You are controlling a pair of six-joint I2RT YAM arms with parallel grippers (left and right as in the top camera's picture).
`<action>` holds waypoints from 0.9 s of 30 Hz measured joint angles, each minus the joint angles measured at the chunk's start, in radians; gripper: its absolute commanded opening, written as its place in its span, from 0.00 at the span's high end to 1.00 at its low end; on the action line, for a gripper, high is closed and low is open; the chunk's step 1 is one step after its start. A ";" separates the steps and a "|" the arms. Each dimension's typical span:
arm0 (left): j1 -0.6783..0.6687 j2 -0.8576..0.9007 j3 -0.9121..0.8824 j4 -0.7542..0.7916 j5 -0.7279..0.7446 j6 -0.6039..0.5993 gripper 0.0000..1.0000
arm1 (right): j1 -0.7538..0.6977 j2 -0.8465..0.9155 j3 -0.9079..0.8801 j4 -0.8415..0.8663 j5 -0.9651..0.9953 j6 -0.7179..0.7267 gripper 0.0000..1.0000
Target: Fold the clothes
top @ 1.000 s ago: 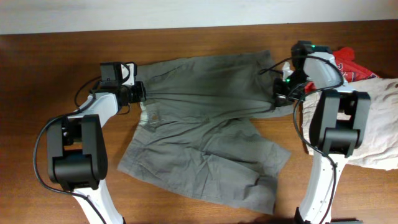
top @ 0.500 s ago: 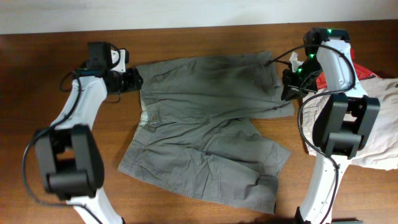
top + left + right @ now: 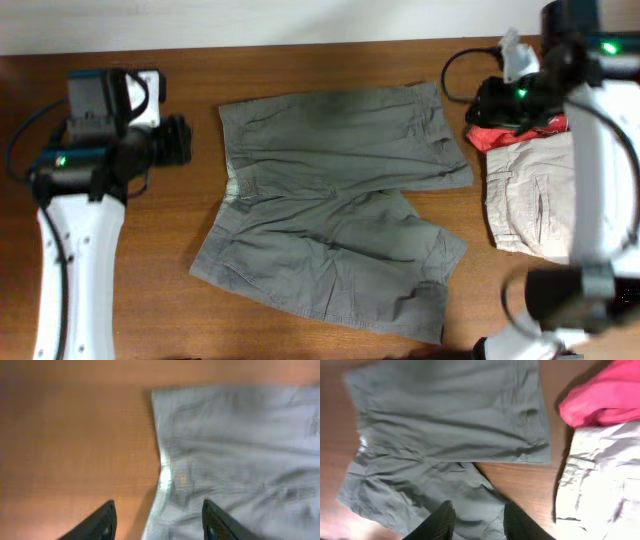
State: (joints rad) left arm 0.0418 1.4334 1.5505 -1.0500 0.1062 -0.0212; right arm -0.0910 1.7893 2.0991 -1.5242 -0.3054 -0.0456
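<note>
Currently | olive-grey woven shorts [image 3: 330, 220] lie wrinkled, spread flat mid-desk [image 3: 150, 250], waistband toward my left arm, wide legs rightward | left end effector [image 3: 159, 515] spread wide, empty, over waistband edge | right end effector [image 3: 477, 517] wide, empty, near the red T-shirt

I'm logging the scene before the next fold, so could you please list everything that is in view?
Olive-grey shorts: one pair, olive-grey, spread wrinkled at the table's middle.
Beige shorts: one pair, pale beige, at the table's right.
T-shirt: one, red, just beyond the beige shorts, partly hidden by the right arm.
Table: one, brown wood, under everything.
Left gripper: one, black fingers, open, left of the olive-grey shorts.
Right gripper: one, black fingers, open, near the T-shirt.
</note>
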 measured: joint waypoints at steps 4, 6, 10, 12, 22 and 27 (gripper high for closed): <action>0.000 -0.005 -0.002 -0.187 -0.009 0.003 0.50 | 0.069 -0.155 0.011 -0.080 0.086 0.085 0.60; 0.000 -0.003 -0.002 -0.267 -0.001 0.003 0.54 | 0.095 -0.187 0.011 -0.132 0.121 0.120 0.60; 0.000 -0.005 -0.002 -0.365 0.017 -0.001 0.57 | 0.168 -0.243 0.006 -0.168 0.167 0.177 0.49; 0.000 -0.013 -0.002 -0.394 0.018 -0.003 0.56 | 0.222 -0.276 -0.003 -0.168 0.178 0.208 0.44; 0.000 -0.201 -0.025 -0.172 0.020 -0.019 0.71 | 0.399 -0.401 -0.055 -0.108 0.258 0.408 0.60; -0.002 -0.136 -0.127 0.107 0.071 0.000 0.85 | 0.399 -0.325 -0.155 0.085 0.305 0.431 0.87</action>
State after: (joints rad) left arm 0.0399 1.2972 1.4235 -0.9428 0.1772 -0.0216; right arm 0.3084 1.4643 1.9438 -1.4391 -0.0002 0.3851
